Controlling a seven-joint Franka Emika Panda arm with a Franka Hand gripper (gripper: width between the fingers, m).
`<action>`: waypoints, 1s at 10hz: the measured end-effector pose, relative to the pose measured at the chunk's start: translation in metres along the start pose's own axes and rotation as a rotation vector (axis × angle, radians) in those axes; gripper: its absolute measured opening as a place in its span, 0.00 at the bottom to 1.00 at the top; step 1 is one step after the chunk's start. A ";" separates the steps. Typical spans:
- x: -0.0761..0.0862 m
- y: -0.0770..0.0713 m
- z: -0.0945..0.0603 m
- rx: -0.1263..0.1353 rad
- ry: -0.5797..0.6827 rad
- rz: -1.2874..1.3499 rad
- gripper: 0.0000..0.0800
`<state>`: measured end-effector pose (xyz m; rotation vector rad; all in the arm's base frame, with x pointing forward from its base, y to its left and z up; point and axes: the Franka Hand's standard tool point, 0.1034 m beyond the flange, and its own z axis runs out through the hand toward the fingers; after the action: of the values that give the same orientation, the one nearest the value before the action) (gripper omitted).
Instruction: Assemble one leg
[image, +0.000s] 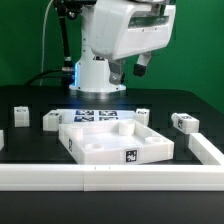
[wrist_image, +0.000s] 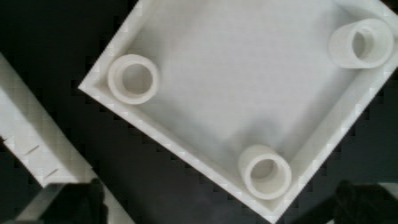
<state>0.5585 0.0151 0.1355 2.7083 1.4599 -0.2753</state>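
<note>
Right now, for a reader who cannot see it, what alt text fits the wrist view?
A large flat white square panel fills the wrist view, lying diagonally across the frame, with three round sockets near its corners. Black table shows around it, and a white strip runs along one edge.

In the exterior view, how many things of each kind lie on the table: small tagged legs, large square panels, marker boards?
legs: 4
large square panel: 1
marker board: 1
Total: 6
</note>
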 end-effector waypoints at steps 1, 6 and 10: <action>-0.010 -0.009 0.009 -0.014 0.021 -0.066 0.81; -0.041 -0.034 0.049 -0.133 0.135 -0.332 0.81; -0.046 -0.040 0.056 -0.062 0.114 -0.301 0.81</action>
<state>0.4930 -0.0081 0.0907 2.4874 1.8742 -0.0852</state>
